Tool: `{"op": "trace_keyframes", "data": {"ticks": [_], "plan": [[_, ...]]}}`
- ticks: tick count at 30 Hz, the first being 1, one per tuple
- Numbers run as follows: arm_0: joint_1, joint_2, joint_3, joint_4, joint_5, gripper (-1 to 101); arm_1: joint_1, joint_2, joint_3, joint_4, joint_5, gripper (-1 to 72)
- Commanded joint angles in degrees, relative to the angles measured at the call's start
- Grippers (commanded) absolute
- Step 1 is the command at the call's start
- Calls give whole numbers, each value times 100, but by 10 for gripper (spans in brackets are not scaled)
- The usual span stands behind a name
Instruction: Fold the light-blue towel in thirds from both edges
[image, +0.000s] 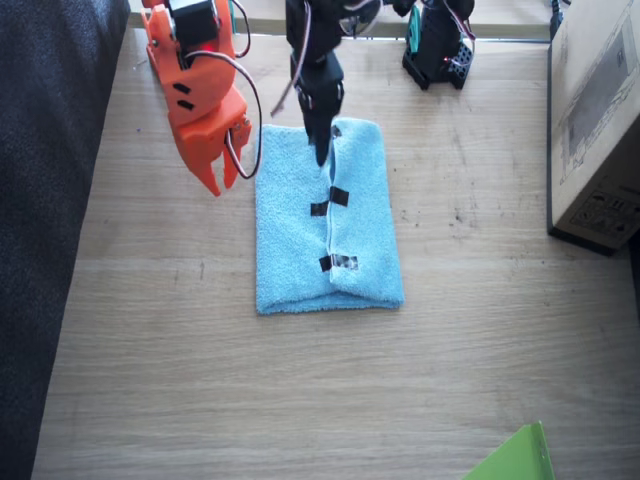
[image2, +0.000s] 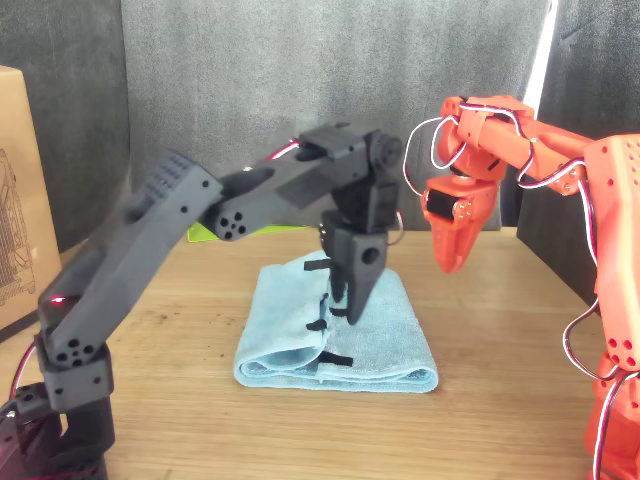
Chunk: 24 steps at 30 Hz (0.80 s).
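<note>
The light-blue towel (image: 290, 250) lies folded on the wooden table, its two edges meeting along a middle seam where black tape strips (image: 330, 202) show. My left gripper (image: 322, 152), the black one, points straight down onto that seam near the towel's far end, fingers together and nothing lifted. In the front view it (image2: 352, 305) stands on the towel (image2: 395, 335), whose folded layers show at the near side. My right gripper (image: 222, 183), orange, hangs above the table just beside the towel's far corner, fingers together and holding nothing; it (image2: 452, 262) sits clear above the cloth.
A cardboard box (image: 600, 130) stands at the table's side near the left arm's base (image: 440, 45). A green sheet corner (image: 515, 460) pokes in at the near edge. Dark cloth (image: 45, 220) borders the table beyond the right arm.
</note>
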Motion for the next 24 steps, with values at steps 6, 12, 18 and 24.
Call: {"op": "trace_keyframes", "data": {"ticks": [6,12,18,24], "plan": [[1485,932,-2083,79,352,-4,-422,185,35,-220,334,1],[4421,1644,-2426,70,-703,-3,-1556,1433,1011,-1151,677,1],[6354,2575,-870,-79,-1327,-1,-2338,3876,3621,-2496,562,0],[6706,5862,5194,-2874,-1257,-3,-2918,5379,6249,-3639,149,0]]}}
